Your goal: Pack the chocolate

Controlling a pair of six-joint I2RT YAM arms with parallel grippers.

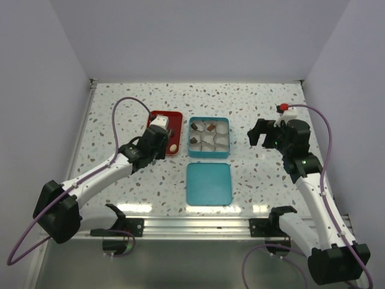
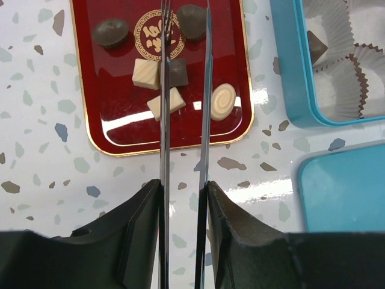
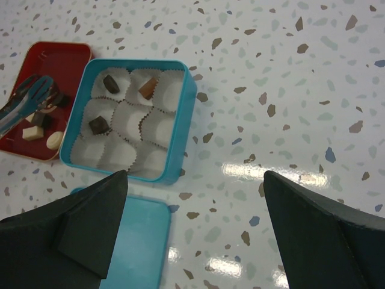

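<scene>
The red tray holds several chocolates: a dark round one, a dark dome, a cream square, a dark square, a cream bar and a cream swirl. My left gripper hangs over the tray. Its thin blades stand slightly apart, with the dark square and the dome between them. The teal tin holds three dark pieces in white paper cups. My right gripper is wide open and empty over the table, right of the tin.
The teal lid lies flat in front of the tin. A small white part with a red cap sits on my right arm's wrist. Grey walls close the table on three sides.
</scene>
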